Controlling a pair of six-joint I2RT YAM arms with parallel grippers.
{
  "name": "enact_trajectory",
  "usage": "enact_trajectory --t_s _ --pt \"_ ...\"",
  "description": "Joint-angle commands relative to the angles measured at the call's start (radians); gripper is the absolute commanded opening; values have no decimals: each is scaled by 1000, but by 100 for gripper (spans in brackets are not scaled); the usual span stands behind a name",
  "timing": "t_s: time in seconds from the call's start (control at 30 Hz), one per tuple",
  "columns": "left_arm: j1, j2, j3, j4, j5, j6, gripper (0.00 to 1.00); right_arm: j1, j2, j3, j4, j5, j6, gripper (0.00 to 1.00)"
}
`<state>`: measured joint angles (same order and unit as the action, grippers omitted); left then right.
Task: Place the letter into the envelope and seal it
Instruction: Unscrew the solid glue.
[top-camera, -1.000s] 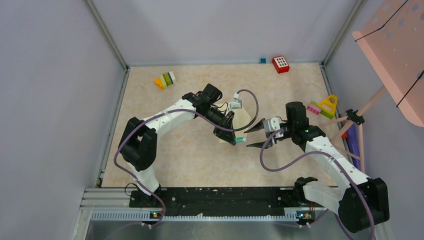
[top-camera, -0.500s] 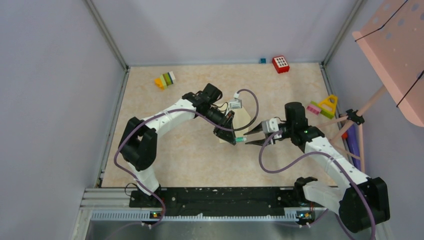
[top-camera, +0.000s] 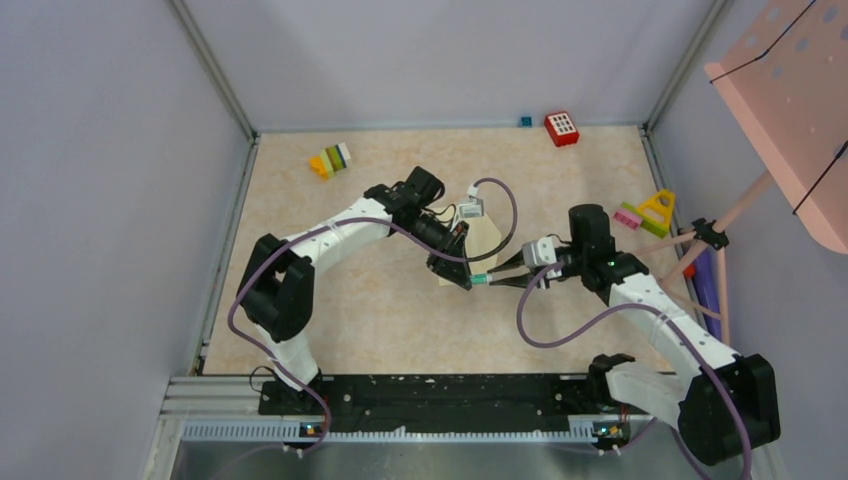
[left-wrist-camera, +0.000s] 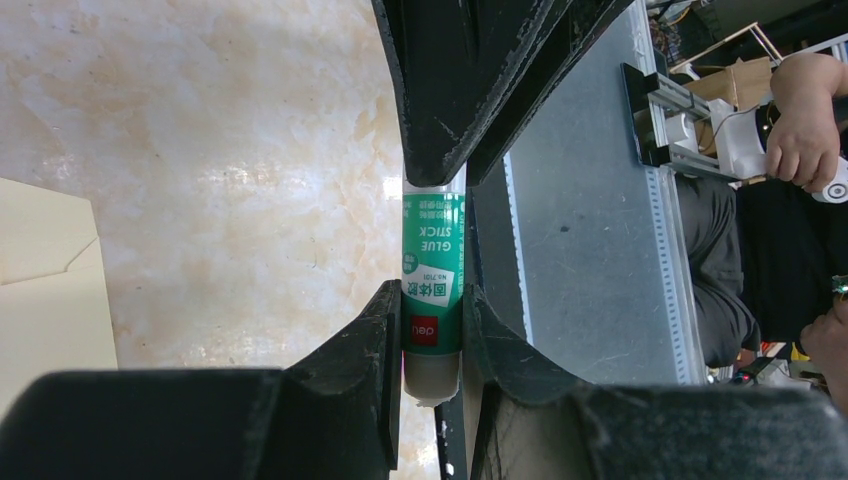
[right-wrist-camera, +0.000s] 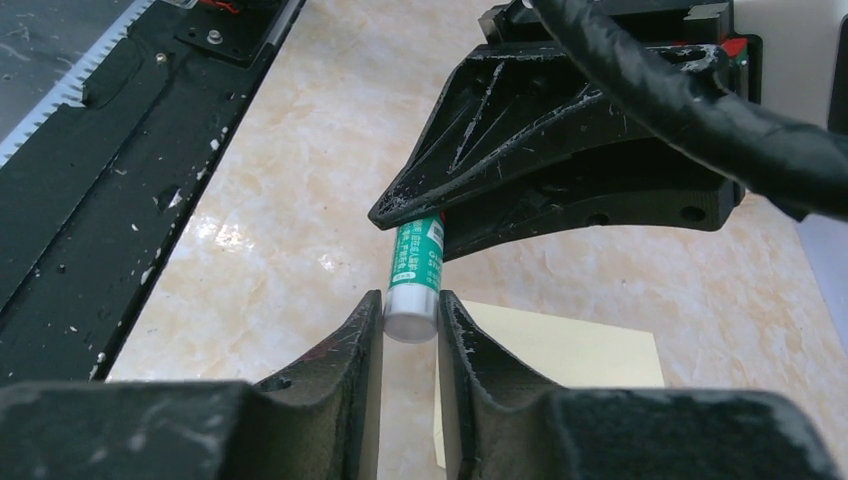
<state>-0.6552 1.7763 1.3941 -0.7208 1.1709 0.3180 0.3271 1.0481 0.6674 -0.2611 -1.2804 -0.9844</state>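
Envelope (right-wrist-camera: 560, 350) sealing needs glue, so nearest me my right gripper (right-wrist-camera: 410, 310) pinches the white end of the glue stick (right-wrist-camera: 416, 255), while the left gripper (left-wrist-camera: 432, 297) clamps its green body, likely to uncap it. Beyond them the envelope lies flat on the table (top-camera: 330, 300). A second ago the right fingers stood half open.

Marbled table (top-camera: 330, 300), envelope (top-camera: 488, 245) (cream), toy blocks (top-camera: 330, 160)
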Motion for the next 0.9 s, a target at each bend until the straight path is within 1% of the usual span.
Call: enact_trajectory --t_s 0.0,0.07,0.23,0.33,0.43,0.53,0.7,0.77,0.83,0.87 --pt "7 -46 46 3 26 26 10 15 -2 -8 26 -12 -5 17" --pt "8 -61 44 11 -2 27 10 15 7 -3 68 -16 73 14" --pt "8 -113 21 60 -127 17 9 14 72 61 147 -18 368 13" --pt "6 -143 -3 105 -196 -1 9 13 146 142 126 24 531 13" --pt "5 -170 -29 157 -264 -24 9 4 219 223 73 35 650 14" --pt "4 -190 -47 184 -341 -24 9 -21 287 273 76 -12 820 17" --pt "-9 -221 -89 239 -445 -16 9 -75 391 309 206 -107 1184 19" --pt "-12 -224 -96 248 -458 -16 9 -88 427 329 203 -153 1240 22" --pt "-13 -223 -95 250 -462 -16 9 -93 445 341 200 -178 1261 29" --pt "-14 -221 -94 249 -461 -15 9 -94 445 341 204 -189 1260 34"
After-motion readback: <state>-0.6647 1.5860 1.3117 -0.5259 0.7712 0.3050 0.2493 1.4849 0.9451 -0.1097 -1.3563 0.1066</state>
